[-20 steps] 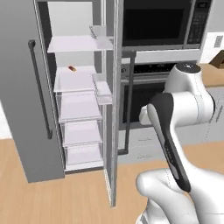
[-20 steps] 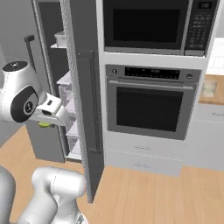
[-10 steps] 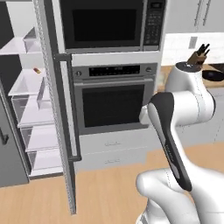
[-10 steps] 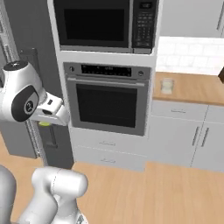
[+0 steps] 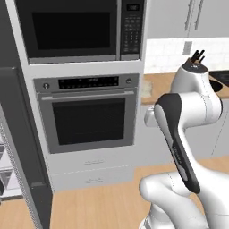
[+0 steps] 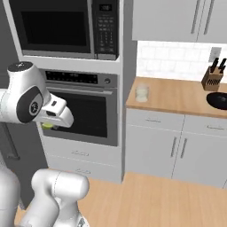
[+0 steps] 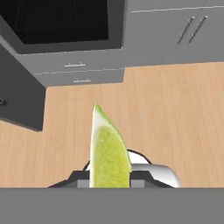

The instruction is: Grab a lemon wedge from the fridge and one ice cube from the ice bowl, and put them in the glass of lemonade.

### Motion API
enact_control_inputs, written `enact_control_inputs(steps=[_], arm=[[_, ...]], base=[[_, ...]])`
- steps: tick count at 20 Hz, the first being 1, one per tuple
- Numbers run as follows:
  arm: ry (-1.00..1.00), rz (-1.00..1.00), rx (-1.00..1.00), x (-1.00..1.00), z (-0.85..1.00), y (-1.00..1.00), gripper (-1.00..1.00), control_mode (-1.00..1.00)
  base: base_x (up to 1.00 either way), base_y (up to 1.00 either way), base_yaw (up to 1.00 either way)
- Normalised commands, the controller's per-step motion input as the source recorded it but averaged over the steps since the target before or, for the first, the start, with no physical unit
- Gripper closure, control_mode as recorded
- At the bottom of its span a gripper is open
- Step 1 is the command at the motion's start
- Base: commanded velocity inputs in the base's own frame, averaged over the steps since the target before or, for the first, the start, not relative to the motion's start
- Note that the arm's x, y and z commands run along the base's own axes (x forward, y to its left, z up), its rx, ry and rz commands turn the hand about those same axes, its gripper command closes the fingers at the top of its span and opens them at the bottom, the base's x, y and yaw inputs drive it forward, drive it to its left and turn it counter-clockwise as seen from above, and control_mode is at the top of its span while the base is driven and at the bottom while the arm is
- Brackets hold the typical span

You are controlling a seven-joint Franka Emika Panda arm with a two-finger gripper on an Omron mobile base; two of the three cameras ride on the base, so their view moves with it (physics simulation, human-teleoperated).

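Right base view: glass of lemonade [image 6: 142,93] at counter [image 6: 177,95] left edge, far right of gripper [image 7: 109,177] clenching lemon wedge [image 7: 108,151]; floor open.

Matt pale wood floor [image 7: 166,113], wooden counter [image 6: 177,95], glossy black oven glass [image 5: 87,120], moist-looking lemon wedge [image 7: 108,153].

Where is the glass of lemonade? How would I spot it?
Find the black wall oven under the microwave, then look right to the wooden counter beside it. At the counter's left end stands the small clear glass tumbler of pale yellow lemonade; unlike the dark knife block farther right, it is see-through.
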Motion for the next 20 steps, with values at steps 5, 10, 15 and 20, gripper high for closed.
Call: enact_control_inputs(steps=[5, 10, 15, 20], arm=[[0.0, 0.0, 0.0, 0.0, 0.0, 0.0, 1.0, 1.0], [0.0, 0.0, 0.0, 0.0, 0.0, 0.0, 1.0, 1.0], [0.0, 0.0, 0.0, 0.0, 0.0, 0.0, 1.0, 1.0], [0.0, 0.0, 0.0, 0.0, 0.0, 0.0, 1.0, 1.0]], base=[[0.71, -1.0, 0.25], [0.31, -1.0, 0.18], [0.08, -1.0, -0.21], [0.13, -0.98, -0.48]])
